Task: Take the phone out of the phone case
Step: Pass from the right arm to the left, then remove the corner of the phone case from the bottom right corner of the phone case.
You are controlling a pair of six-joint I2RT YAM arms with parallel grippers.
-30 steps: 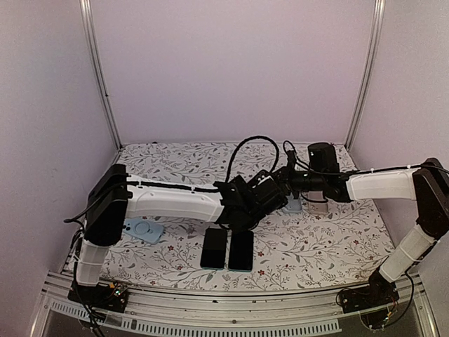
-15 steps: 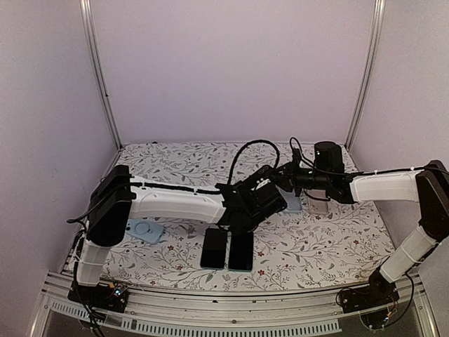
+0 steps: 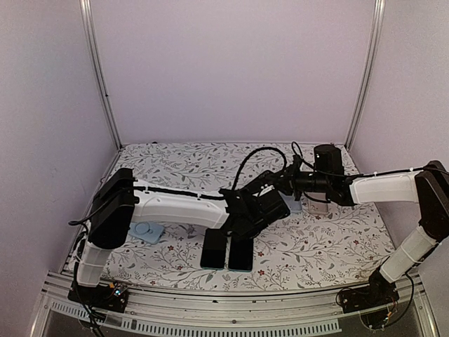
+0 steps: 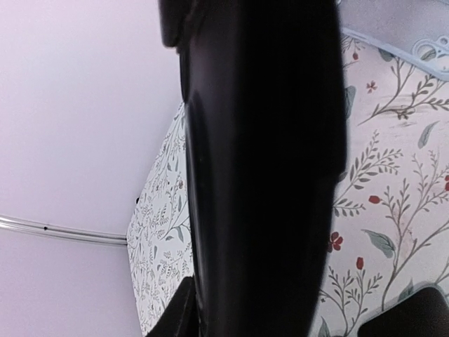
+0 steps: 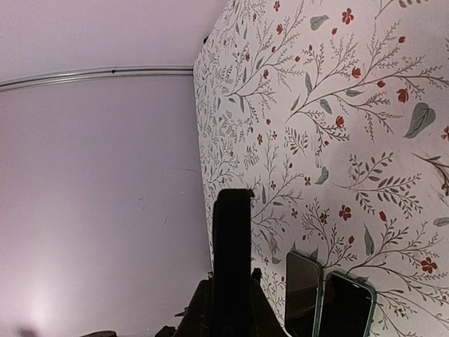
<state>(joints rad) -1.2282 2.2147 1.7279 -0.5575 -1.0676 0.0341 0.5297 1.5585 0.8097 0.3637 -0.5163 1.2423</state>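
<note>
A black phone in its black case [image 3: 272, 203] hangs in the air over the middle of the table, held from both sides. My left gripper [image 3: 259, 212] comes at it from the left, and in the left wrist view the black slab [image 4: 259, 161] fills the space between the jaws, one finger [image 4: 175, 316] pressed to its side. My right gripper [image 3: 279, 184] is shut on the same phone case [image 5: 233, 246], seen edge-on and upright between its fingers. Phone and case cannot be told apart.
Two dark phones [image 3: 214, 247] [image 3: 240, 251] lie side by side near the front edge, below the grippers. A light blue case [image 3: 144, 230] lies at the left under the left arm. Another light blue case [image 3: 295, 205] lies under the right gripper.
The left gripper's jaws have closed onto the black cased phone. Both grippers and the phone have stayed about where they were.
</note>
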